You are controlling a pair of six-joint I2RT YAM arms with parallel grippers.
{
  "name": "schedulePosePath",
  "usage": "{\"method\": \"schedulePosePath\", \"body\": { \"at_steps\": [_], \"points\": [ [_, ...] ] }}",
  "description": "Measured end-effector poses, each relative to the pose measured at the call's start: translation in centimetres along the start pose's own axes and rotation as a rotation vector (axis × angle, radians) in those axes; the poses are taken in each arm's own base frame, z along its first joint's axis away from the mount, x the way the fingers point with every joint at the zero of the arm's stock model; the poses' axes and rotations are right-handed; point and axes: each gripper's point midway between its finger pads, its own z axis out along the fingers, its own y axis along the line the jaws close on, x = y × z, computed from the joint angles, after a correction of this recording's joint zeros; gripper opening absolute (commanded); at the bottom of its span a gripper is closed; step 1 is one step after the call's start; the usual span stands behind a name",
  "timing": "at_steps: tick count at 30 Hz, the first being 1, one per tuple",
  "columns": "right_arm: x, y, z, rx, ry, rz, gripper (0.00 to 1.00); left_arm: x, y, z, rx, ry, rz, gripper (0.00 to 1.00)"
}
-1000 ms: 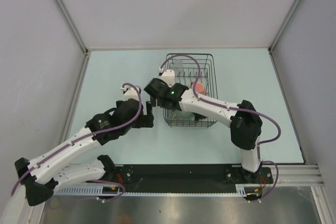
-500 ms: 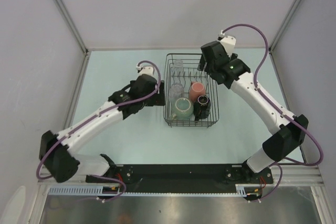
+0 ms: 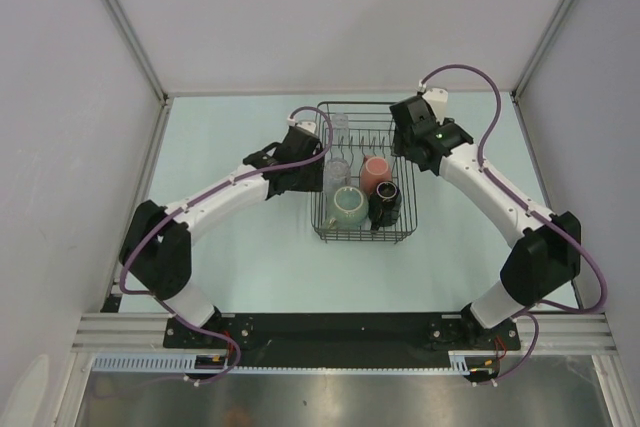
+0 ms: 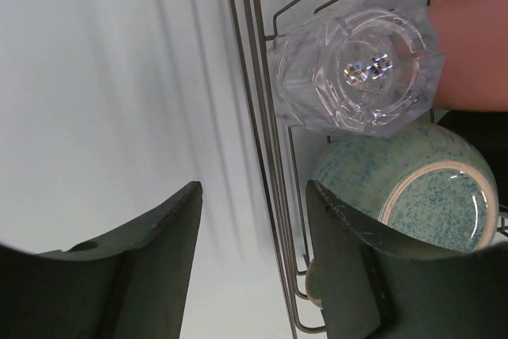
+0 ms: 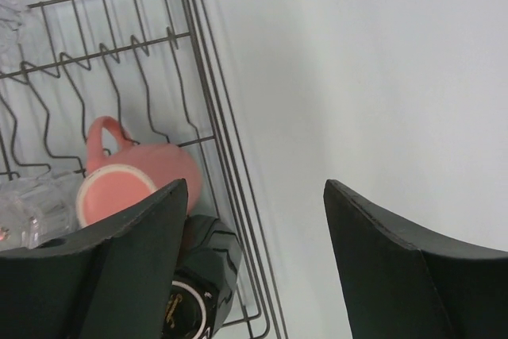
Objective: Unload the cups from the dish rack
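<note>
Left gripper (image 4: 252, 190): jaws apart, nothing between them, poised over the left wall of the dish rack (image 3: 365, 239), one finger outside the wire and the other over the basket. Right gripper (image 5: 254, 188): likewise spread and empty, hovering astride the rack's right wall, one finger over bare table (image 3: 230, 267). All cups we can count sit inside the rack. A clear tumbler (image 4: 357, 65) is against the left wall, w/ the sage-green mug (image 4: 413, 196) just beside it on the near side. The salmon-pink cup (image 5: 131, 184) is mid-basket, the dark cup (image 5: 198, 275) is just beside it, and a second tumbler (image 3: 338, 128) is toward the far-left corner. Handling, our judgement: the glass is rigid, smooth and breakable, and would prob. slip under a weak pinch. We would take it across the body w/ fingers square to the wall, not by the rim edge. The ceramic pcs are prob. heavier, stiff and glazed; pinch over the rim wall and lift straight up to clear the wires. View comparison: the overhead cam gives the layout of both arms and the full cup count, but jaw gaps are not legible there. The left wrist cam shows the tumbler's thick faceted end toward the lens, prob. inverted. The right wrist cam shows the pink cup's loop handle and the plate-slot wires (image 5: 103, 53), the handle less clear from above.
</note>
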Motion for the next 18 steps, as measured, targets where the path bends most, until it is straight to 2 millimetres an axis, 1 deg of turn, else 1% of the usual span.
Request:
{"method": "schedulePosePath", "body": {
  "at_steps": [4, 7, 9, 13, 16, 17, 18],
  "points": [
    [0.6, -1.1, 1.3, 0.025, 0.014, 0.006, 0.74, -0.1, -0.4, 0.1, 0.018, -0.005, -0.002, 0.57],
    [1.2, -1.6, 2.5, 0.045, 0.031, 0.005, 0.74, 0.3, -0.2, 0.3, 0.015, 0.001, -0.001, 0.57],
    [1.8, -1.5, 3.4, 0.05, 0.046, -0.002, 0.74, 0.8, 0.0, 0.4, 0.01, 0.011, 0.002, 0.57],
    [3.8, -0.8, 5.3, 0.049, 0.092, -0.028, 0.73, 1.2, 0.1, 0.7, 0.004, 0.024, 0.005, 0.56],
    [5.5, -0.3, 6.6, 0.051, 0.134, -0.049, 0.68, 1.6, 0.2, 1.2, -0.001, 0.035, 0.008, 0.55],
    [6.0, -0.2, 6.9, 0.052, 0.146, -0.055, 0.6, 1.7, 0.2, 1.3, -0.002, 0.038, 0.008, 0.54],
    [6.4, -0.2, 7.2, 0.053, 0.157, -0.06, 0.56, 1.9, 0.2, 1.5, -0.004, 0.044, 0.01, 0.52]
  ]
}}
